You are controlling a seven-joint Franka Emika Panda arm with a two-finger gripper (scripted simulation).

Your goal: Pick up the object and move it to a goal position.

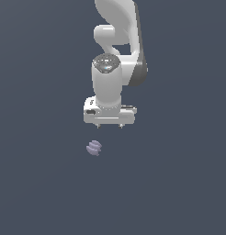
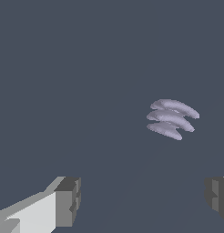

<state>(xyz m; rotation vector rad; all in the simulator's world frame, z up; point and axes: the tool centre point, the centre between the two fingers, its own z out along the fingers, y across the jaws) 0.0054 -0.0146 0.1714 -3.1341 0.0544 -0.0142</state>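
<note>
Below the gripper (image 1: 109, 125) | object (image 1: 94, 148) lies apart, ungrasped; fingers (image 2: 68, 201) spread wide

We are looking at a computer-made test scene, not a real room. Around the white robot arm (image 1: 115, 59) we see only a flat, even slate-grey ground with no walls, furniture or texture, and everything has smooth, rendered shading.

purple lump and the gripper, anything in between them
Nothing: only bare dark surface separates the gripper from the purple lump, shown in both views.
</note>
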